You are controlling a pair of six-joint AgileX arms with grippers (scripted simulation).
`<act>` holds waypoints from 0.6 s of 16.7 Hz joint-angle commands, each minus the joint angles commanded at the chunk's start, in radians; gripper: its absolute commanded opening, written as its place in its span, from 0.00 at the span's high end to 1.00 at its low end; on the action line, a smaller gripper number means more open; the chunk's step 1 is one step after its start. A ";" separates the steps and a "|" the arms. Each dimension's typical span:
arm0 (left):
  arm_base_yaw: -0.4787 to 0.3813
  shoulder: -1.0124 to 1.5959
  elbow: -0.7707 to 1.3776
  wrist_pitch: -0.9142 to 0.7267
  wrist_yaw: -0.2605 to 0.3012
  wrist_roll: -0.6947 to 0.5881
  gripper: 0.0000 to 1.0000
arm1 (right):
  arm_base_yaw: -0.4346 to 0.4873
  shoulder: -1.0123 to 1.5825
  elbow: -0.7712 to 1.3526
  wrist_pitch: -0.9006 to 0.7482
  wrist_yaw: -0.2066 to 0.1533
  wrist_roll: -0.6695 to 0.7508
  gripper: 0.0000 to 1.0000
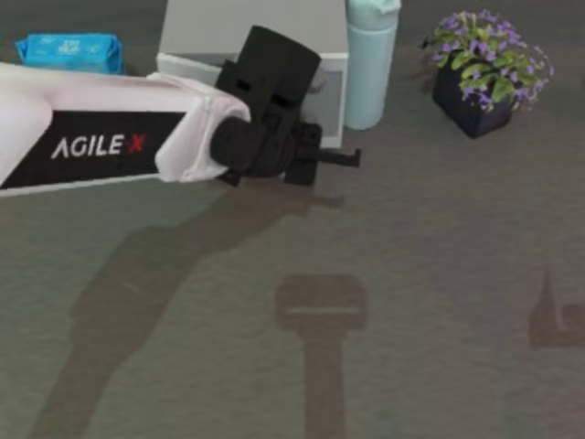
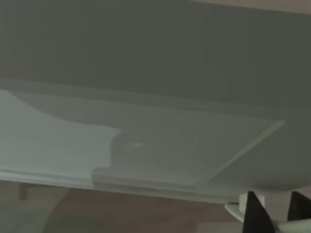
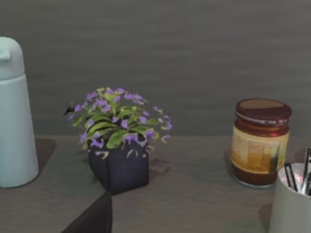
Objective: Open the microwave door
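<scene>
Top view: the left gripper [image 1: 315, 155] is seen just left of frame centre, pressed up to the microwave door [image 1: 331, 101]; whether its fingers are parted cannot be told. The microwave [image 1: 251, 27] is set at upper centre, a pale blue bottle [image 1: 370, 64] beside it

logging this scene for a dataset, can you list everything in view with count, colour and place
microwave: 1, light grey, table's far edge, left of centre
microwave door: 1, silver-grey, close before the left wrist camera
bottle: 1, pale blue, right of the microwave
flower pot: 1, dark with purple flowers, far right
packet: 1, blue, far left
jar: 1, brown lid, right wrist view
cup: 1, white, beside the jar
left gripper: 1, black, at the microwave's front
right gripper: 1, black, a finger showing at the bottom of the right wrist view
</scene>
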 joint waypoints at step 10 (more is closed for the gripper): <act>0.003 -0.004 -0.010 0.004 0.006 0.009 1.00 | 0.000 0.000 0.000 0.000 0.000 0.000 0.00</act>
